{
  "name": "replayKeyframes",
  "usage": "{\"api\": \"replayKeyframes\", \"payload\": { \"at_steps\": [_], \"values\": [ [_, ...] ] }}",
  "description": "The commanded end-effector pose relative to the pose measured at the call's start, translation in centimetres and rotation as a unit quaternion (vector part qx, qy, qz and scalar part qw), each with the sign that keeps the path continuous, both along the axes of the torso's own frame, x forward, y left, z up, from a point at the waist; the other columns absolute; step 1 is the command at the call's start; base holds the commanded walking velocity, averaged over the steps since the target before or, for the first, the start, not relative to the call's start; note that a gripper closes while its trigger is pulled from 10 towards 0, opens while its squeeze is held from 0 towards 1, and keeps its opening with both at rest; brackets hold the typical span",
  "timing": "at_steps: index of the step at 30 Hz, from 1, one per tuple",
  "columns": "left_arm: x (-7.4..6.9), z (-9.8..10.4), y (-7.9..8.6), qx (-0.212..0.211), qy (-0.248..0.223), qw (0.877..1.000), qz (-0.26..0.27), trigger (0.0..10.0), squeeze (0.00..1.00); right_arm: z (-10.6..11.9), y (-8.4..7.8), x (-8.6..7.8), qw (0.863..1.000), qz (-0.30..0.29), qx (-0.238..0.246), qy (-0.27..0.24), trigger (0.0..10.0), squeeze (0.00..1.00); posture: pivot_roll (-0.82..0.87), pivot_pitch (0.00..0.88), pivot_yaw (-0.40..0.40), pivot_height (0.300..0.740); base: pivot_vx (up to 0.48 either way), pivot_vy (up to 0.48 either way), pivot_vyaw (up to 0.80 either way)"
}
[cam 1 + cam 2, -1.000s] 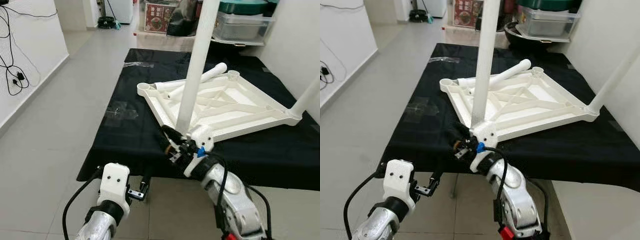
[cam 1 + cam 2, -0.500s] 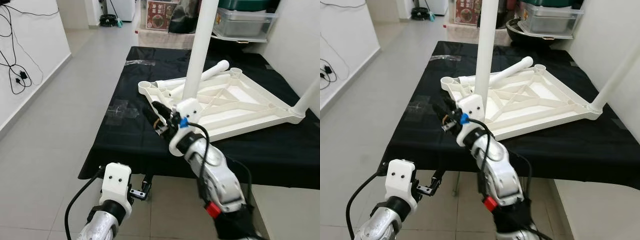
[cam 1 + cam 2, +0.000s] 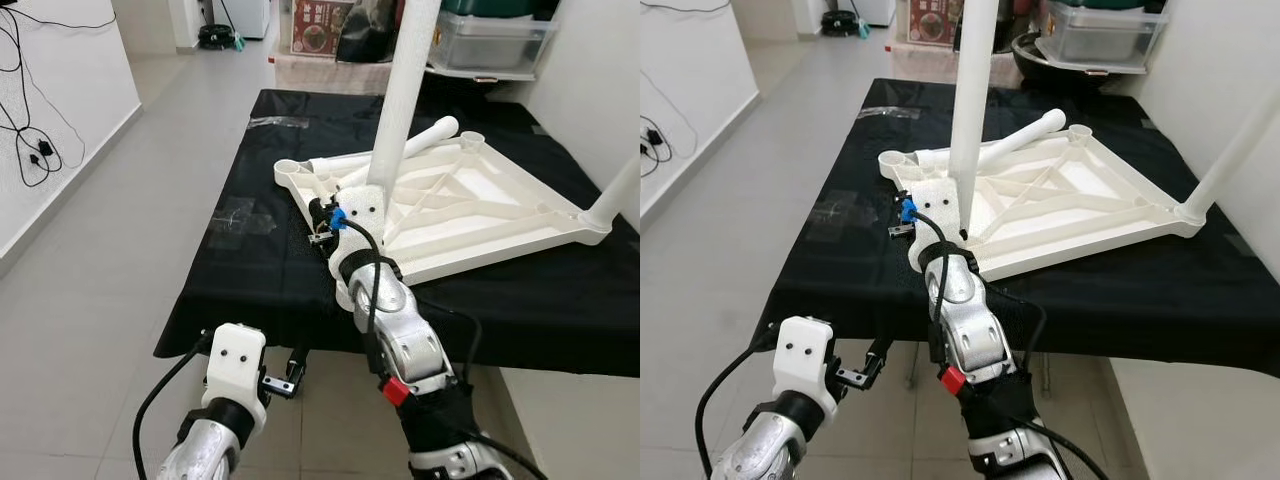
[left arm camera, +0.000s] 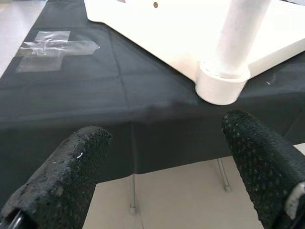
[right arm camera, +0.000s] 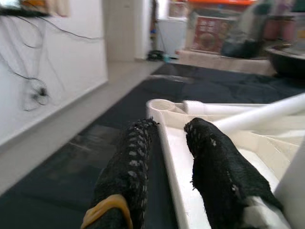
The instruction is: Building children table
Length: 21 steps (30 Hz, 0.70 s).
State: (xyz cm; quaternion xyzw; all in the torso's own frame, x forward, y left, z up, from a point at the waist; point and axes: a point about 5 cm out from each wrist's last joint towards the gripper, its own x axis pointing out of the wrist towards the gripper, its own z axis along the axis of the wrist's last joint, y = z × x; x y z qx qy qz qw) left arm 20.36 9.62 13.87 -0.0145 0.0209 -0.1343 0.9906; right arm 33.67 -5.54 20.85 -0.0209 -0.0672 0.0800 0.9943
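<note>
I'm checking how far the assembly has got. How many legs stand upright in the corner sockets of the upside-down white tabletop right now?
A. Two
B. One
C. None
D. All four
A: two white legs stand upright, one at the near corner and one at the right corner of the tabletop; a third leg lies loose across its frame.

White table frame (image 3: 470, 205) on a black cloth (image 3: 260, 270).

Silver arms, white wrist housings (black cables), blue clip
</note>
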Motion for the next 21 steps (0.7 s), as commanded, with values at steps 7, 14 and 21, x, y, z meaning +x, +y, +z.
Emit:
{"api": "replayKeyframes", "payload": {
  "at_steps": [7,14,21],
  "values": [
    [-0.2,-0.1,-0.1,0.004,0.003,1.000,0.000,10.0,0.00,0.6,-5.0,1.4,0.989,-0.147,0.003,-0.016,10.0,0.00,0.06,0.105,-0.084,0.740,0.000,0.000,0.00],
    [-0.1,0.0,-0.1,0.005,0.004,1.000,-0.003,10.0,0.00,0.5,-9.0,1.9,0.986,-0.160,-0.013,-0.036,10.0,0.00,0.06,0.109,-0.078,0.740,0.000,0.000,0.00],
    [-0.1,0.0,-0.1,0.005,0.004,1.000,-0.003,10.0,0.00,0.6,-13.4,2.6,0.982,-0.183,-0.034,-0.046,10.0,0.00,0.06,0.116,-0.079,0.740,0.000,0.000,0.00]
  ]
}}
